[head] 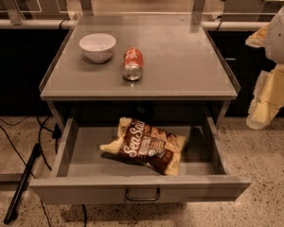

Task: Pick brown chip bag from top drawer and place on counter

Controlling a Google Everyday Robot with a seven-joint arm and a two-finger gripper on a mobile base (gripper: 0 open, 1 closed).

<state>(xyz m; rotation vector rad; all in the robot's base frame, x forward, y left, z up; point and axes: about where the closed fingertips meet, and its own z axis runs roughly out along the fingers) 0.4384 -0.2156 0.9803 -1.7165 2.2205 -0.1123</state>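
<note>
The brown chip bag point(146, 145) lies flat in the open top drawer point(85, 167), near its middle, with the white "Sea Salt" lettering facing up. The drawer is pulled fully out, and its front carries a small metal handle point(142, 196). The grey counter point(189, 65) is right above the drawer. My gripper point(269, 96) shows as pale cream parts at the right edge of the view, beside the counter's right side. It is well away from the bag and holds nothing that I can see.
A white bowl point(98, 46) and a red soda can point(133, 64) lying on its side sit on the left half of the counter. Raised clear edges run along the counter's sides. Black cables and a dark pole point(21, 183) lie on the floor at the left.
</note>
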